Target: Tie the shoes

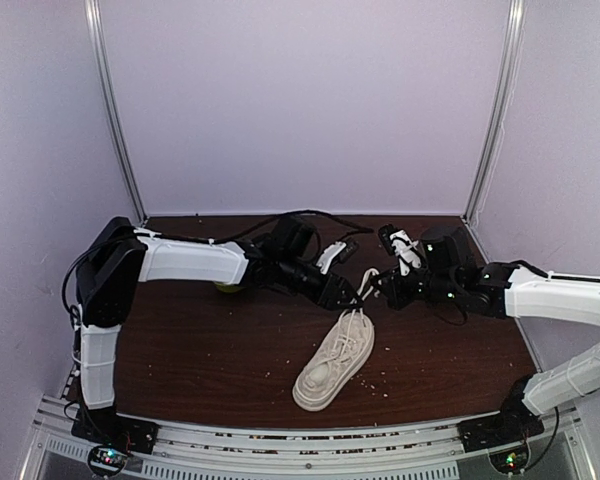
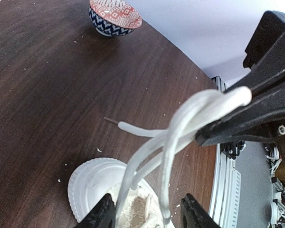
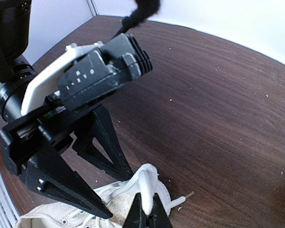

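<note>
The off-white shoe (image 1: 332, 368) lies on the dark table, toe toward the front edge. Its white laces (image 1: 362, 285) rise from it in a bundle. My right gripper (image 3: 146, 210) is shut on a loop of lace (image 3: 149, 183) and holds it up above the shoe (image 3: 109, 209). In the left wrist view the right gripper (image 2: 213, 130) clamps the gathered laces (image 2: 180, 123). My left gripper (image 2: 149, 211) stands open over the shoe's heel end. The lace strands pass between its fingers (image 2: 103, 214) without being pinched. From above, the left gripper (image 1: 352, 293) and the right gripper (image 1: 376, 288) nearly meet.
A small red-and-blue patterned bowl (image 2: 115, 18) sits farther out on the table. A yellow-green object (image 1: 228, 288) shows under the left arm. Crumbs dot the wood around the shoe. The metal rail (image 1: 310, 440) runs along the table's near edge.
</note>
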Tool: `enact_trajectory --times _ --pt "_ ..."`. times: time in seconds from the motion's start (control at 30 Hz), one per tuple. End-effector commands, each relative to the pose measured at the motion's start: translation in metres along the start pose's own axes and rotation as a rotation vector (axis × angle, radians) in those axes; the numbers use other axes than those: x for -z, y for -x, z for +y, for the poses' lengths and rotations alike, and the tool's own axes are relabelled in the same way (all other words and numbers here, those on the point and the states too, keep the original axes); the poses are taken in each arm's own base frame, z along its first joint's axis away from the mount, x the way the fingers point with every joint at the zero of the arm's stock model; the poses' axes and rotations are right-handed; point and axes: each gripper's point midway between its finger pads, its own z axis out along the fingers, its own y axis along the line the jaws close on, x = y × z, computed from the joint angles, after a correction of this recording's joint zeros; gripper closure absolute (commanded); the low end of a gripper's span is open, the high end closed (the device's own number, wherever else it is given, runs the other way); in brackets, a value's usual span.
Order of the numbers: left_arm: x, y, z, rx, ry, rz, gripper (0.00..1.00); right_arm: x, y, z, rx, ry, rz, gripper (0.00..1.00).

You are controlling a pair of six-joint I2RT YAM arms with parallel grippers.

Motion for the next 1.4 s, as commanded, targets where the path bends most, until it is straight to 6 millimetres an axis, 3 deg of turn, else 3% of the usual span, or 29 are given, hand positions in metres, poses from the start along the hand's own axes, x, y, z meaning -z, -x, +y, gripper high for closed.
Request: enact_trajectory --times 0.0,0.1,0.27,0.37,0.53,0.73,0.9,1.07,1.23,1.37 --pt "-0.003 0.007 0.002 -0.032 -0.011 -0.003 0.50 0.006 0.009 0.002 -0.012 0.019 -0.039 1.00" --pt "-0.003 0.006 -0.001 -0.034 -0.027 0.000 0.53 0.005 0.009 0.003 -0.014 0.022 -0.041 1.00" --pt "-0.003 0.010 -0.010 -0.038 -0.078 -0.012 0.87 0.005 0.009 0.001 -0.016 0.019 -0.041 1.00" --pt "-0.002 0.010 -0.012 -0.030 -0.087 -0.018 1.00 0.006 0.009 0.001 -0.017 0.016 -0.039 1.00" --pt "0.003 0.007 0.002 -0.021 0.003 -0.029 1.00 0.010 0.009 -0.002 -0.017 0.009 -0.040 1.00" --pt "0.009 -0.002 0.021 -0.040 0.119 -0.017 0.69 0.015 0.009 -0.002 -0.012 0.015 -0.043 1.00" --pt "0.006 -0.006 0.014 -0.046 0.063 -0.014 0.44 0.019 0.011 0.001 -0.015 0.035 -0.052 1.00" --pt "0.009 -0.006 0.014 -0.048 0.074 -0.019 0.43 0.018 0.009 0.000 -0.021 0.035 -0.051 1.00" --pt "0.019 0.000 0.000 -0.075 0.046 -0.034 0.59 0.018 0.008 -0.001 -0.026 0.035 -0.049 1.00" --pt "0.027 0.003 -0.001 -0.087 0.063 -0.049 0.55 0.018 0.007 -0.002 -0.026 0.035 -0.047 1.00"
